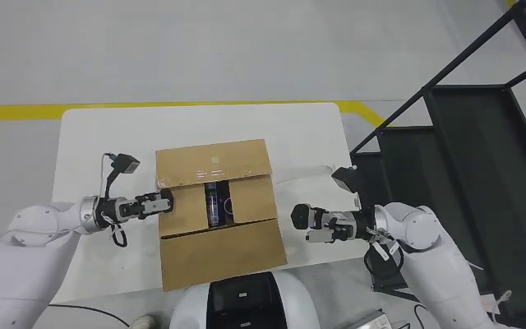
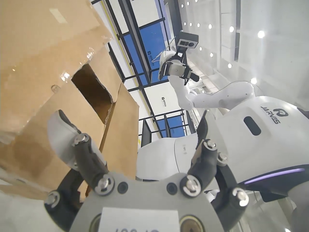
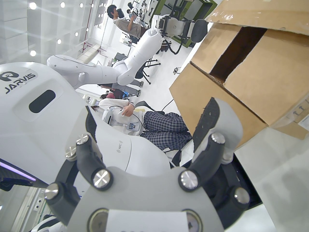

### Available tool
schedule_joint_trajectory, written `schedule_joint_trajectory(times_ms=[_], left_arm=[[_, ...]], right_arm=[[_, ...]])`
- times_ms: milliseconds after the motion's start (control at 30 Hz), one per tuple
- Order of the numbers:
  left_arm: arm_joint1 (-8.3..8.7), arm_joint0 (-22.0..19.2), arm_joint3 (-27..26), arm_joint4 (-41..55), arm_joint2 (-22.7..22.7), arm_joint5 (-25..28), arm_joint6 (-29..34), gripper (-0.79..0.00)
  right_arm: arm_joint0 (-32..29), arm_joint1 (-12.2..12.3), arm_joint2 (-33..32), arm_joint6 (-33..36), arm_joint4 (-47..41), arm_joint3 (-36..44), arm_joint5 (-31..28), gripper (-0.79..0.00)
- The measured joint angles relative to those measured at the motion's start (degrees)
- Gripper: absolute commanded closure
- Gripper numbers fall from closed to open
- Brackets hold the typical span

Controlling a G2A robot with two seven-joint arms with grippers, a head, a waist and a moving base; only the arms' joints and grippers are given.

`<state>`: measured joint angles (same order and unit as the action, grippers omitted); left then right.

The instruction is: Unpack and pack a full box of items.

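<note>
- The brown corrugated cardboard box (image 1: 220, 251) sits mid-table. Its top flaps are partly open: one wide flap lies folded in at twelve o'clock, another outward toward six.
- Between the flaps there is a narrow dark slot. A dark, rounded, glossy item (image 1: 215, 204) lies in it, too small for me to identify.
- In the left wrist view the flap edges are ragged, with torn fluting and shreds of clear, shiny tape (image 2: 89, 51) clinging to them.
- My left gripper (image 1: 167, 202) is at the box's nine o'clock side with its jaws spread apart and nothing between them. One white-backed finger (image 2: 63, 131) lies against the cardboard wall, though I cannot tell whether it touches.
- My right gripper (image 1: 301, 216) is near four o'clock of the box, a little apart from it. Its jaws are also apart and hold nothing. The rough black pad (image 3: 205, 119) on one finger faces the box's smooth brown side.
- The smooth white table (image 1: 99, 140) has rounded corners and a matte top.
- The floor is pale grey, and a yellow painted line (image 1: 246, 104) runs along the table's twelve o'clock edge.
- A black metal shelving rack stands at two o'clock.
</note>
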<state>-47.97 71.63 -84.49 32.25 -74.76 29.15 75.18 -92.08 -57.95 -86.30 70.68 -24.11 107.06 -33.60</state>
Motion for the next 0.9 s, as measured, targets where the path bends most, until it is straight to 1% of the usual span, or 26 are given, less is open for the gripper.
schedule_joint_trajectory(times_ms=[200,333,433,667,900], left_arm=[[0.94,-0.69,1.92,1.39,2.13,-0.93,0.91,-0.785],[1.38,-1.27,4.41,5.34,2.08,-1.28,1.28,-0.785],[1.44,-2.26,6.98,9.22,1.99,-2.51,2.51,-0.785],[0.64,-5.31,11.61,14.5,3.31,-4.2,4.17,-0.785],[-0.53,-7.94,13.76,17.18,4.81,-4.71,4.68,-0.785]], right_arm=[[0.0,0.0,0.0,0.0,0.0,0.0,0.0,-0.785],[0.0,0.0,0.0,0.0,0.0,0.0,0.0,-0.785],[0.0,0.0,0.0,0.0,0.0,0.0,0.0,-0.785],[0.0,0.0,0.0,0.0,0.0,0.0,0.0,-0.785],[0.0,0.0,0.0,0.0,0.0,0.0,0.0,-0.785]])
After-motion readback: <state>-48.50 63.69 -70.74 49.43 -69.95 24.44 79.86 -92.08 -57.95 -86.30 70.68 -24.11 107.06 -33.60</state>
